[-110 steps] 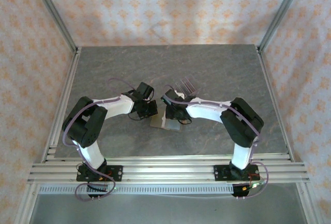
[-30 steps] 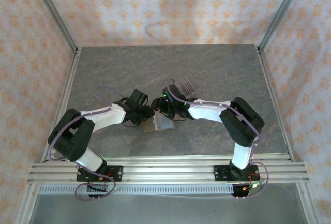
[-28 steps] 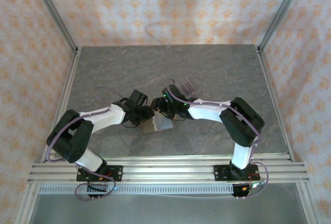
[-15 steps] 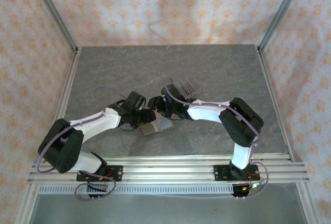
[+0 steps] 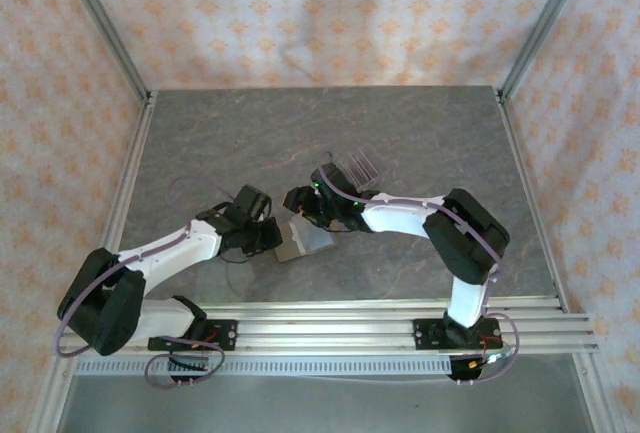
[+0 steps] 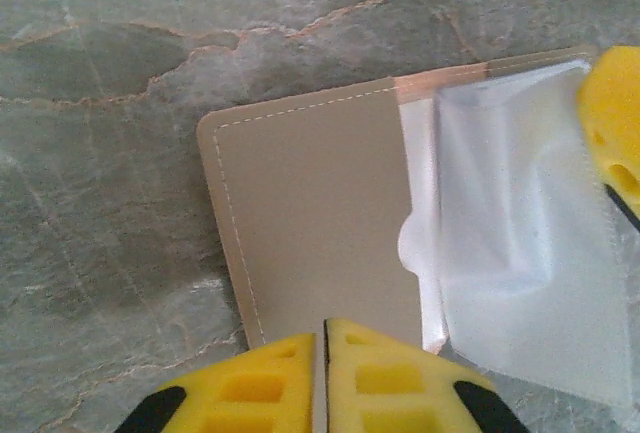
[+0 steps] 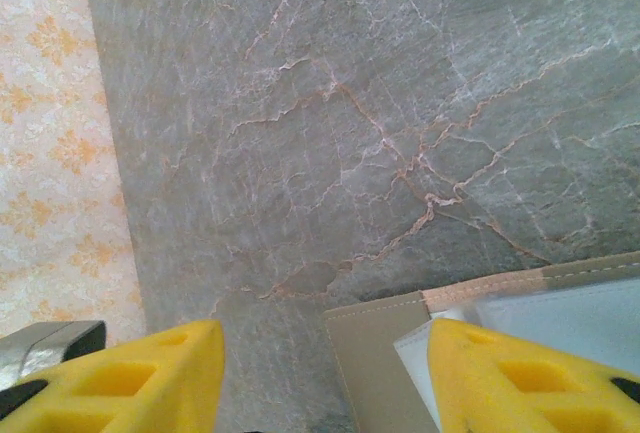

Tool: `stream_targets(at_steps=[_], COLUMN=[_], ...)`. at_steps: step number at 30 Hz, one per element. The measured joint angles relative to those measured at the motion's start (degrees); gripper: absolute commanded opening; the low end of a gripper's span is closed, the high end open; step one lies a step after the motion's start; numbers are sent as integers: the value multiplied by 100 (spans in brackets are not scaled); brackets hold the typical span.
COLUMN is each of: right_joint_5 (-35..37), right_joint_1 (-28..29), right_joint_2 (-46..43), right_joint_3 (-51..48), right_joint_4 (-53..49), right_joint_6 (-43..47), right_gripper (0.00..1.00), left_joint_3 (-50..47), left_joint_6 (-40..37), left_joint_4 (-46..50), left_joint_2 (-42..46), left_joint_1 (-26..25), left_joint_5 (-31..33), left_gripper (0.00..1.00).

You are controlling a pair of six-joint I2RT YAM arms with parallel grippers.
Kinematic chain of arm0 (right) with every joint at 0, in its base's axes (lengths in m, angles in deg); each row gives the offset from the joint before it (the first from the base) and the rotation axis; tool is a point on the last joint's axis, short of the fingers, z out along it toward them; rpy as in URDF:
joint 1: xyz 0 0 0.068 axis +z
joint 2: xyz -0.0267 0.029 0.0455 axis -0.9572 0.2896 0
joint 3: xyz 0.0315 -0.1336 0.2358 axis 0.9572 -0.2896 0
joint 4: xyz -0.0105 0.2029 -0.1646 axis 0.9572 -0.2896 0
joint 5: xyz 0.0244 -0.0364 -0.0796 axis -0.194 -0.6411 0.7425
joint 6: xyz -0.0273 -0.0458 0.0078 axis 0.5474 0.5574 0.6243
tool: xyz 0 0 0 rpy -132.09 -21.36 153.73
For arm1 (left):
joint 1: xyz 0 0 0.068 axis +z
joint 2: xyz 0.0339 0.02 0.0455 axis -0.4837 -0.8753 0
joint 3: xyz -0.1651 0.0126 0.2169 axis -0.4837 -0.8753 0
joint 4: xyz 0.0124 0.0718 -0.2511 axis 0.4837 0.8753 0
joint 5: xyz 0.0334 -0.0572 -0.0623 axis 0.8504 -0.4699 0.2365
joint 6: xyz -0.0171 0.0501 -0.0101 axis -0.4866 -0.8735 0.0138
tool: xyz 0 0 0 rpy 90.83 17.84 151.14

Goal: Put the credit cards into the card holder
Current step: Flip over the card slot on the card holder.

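Card holder [image 5: 303,241] lies open and flat on the grey marbled worktop [image 5: 400,123], near the middle, between the two arms. In the left wrist view its tan inner face [image 6: 320,223] is toward the left and a clear plastic sleeve [image 6: 520,253] covers the right part. The left gripper [image 6: 324,328] has its yellow fingers pressed together, with only a hairline between them, at the holder's near edge; whether they pinch that edge I cannot tell. The right gripper [image 7: 322,331] stands with its fingers well apart, worktop and a corner of the holder between them, and one finger [image 6: 615,113] sits at the far edge of the clear sleeve. From above, the credit cards [image 5: 362,165] show as thin pale lines standing in a clear rack just beyond the right gripper [image 5: 303,201], apart from the holder.
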Motion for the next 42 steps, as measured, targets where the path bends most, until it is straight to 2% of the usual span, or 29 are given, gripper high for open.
stream_targets(at_steps=[8,17,23,28,32,36,38,42], right_joint_5=[-46,-258,-323,-323,-339,-289,-260,-221], right_joint_1=[170,365,339,302,125,-138,-181,-111], right_joint_2=[0,181,249,245,72,-264,-308,-262], right_joint_3=[0,173,664,1113,1097,765,619,433], right_joint_4=[59,310,-227,-824,-1115,-1222,-1276,-1484], right_joint_6=[-66,-236,-26,415,638,835,925,1093], right_gripper=[56,59,66,67,54,30,22,19], left_joint_3=[-39,-63,-63,-63,-63,-63,-63,-63], left_joint_6=[2,11,11,4,-4,-46,-76,-140], left_joint_4=[-212,-507,-566,-619,-584,-247,-48,282], left_joint_2=[-592,-741,-752,-754,-715,-369,-103,413], left_joint_1=[0,2,50,63,61,79,105,192], left_joint_5=[-2,-26,-15,24,52,149,197,319], left_gripper=[5,6,6,8,14,21,27,46])
